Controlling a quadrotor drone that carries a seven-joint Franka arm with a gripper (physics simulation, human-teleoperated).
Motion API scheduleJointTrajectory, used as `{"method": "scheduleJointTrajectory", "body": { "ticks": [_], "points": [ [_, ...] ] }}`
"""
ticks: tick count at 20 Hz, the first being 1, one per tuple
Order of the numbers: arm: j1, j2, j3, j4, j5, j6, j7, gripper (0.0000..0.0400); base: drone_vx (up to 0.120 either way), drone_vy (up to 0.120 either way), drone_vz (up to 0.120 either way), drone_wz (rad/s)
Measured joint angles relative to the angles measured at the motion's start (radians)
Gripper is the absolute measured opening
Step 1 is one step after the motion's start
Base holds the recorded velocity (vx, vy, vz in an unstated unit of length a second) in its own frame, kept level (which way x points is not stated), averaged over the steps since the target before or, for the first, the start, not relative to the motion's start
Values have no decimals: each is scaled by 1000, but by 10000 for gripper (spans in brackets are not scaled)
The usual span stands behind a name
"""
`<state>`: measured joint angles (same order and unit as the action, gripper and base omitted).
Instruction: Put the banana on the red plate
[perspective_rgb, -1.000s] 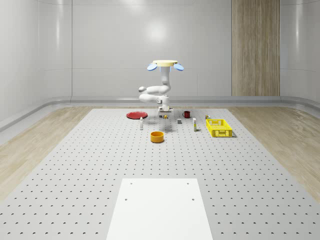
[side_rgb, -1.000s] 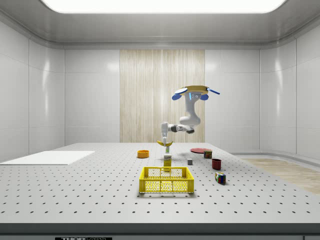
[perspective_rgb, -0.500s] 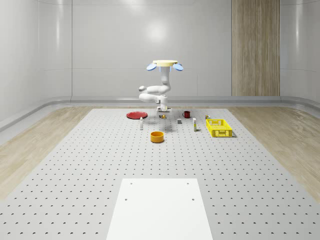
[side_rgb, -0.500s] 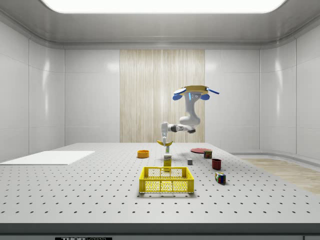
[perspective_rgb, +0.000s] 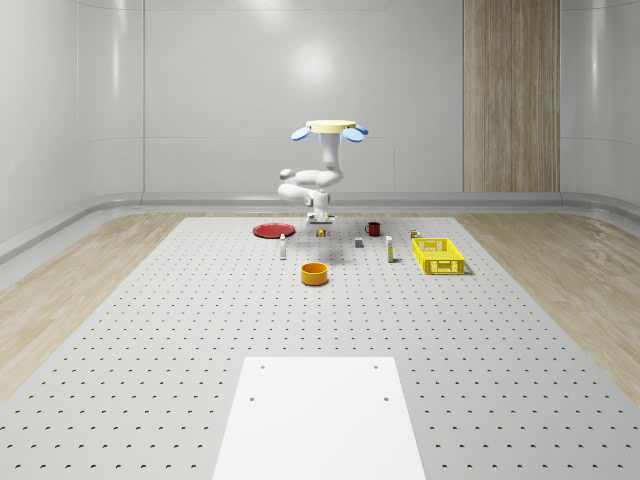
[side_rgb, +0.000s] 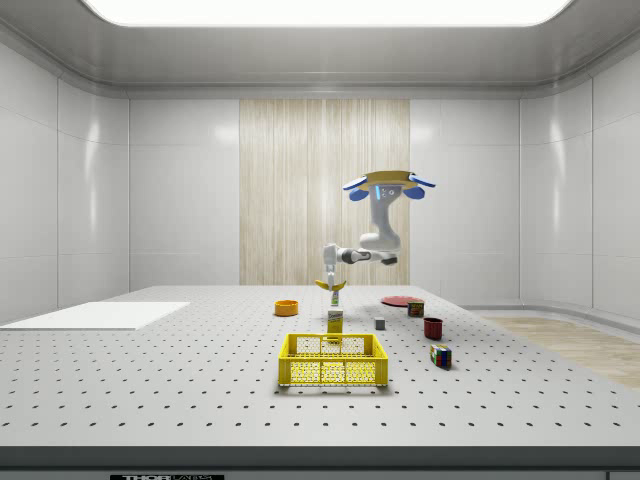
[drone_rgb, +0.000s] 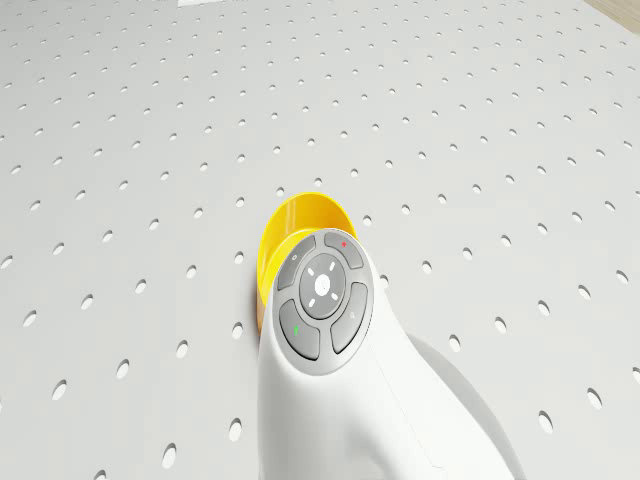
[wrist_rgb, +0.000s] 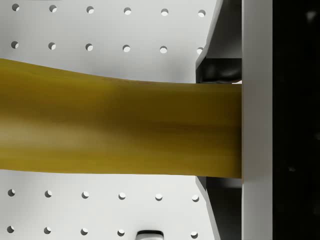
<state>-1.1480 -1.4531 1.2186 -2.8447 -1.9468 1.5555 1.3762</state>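
Banana (wrist_rgb: 120, 130) sits gripped in the end effector (side_rgb: 331, 284) while the drone (perspective_rgb: 336, 127) hovers above the desk (perspective_rgb: 200, 330). Loose grip risks dropping it short of the red plate (perspective_rgb: 272, 230)

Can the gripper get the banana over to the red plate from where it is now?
Probably yes. The gripper holds the banana in the air while the drone hovers above the table. The red plate lies bare nearby, with nothing tall between.
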Motion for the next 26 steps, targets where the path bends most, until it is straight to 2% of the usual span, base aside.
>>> {"method": "scheduleJointTrajectory", "body": {
  "ticks": [26],
  "points": [
    [-36, -99, 15, 6, 38, 97, -741, 196, 0, 0, 0, -300]
  ]
}}
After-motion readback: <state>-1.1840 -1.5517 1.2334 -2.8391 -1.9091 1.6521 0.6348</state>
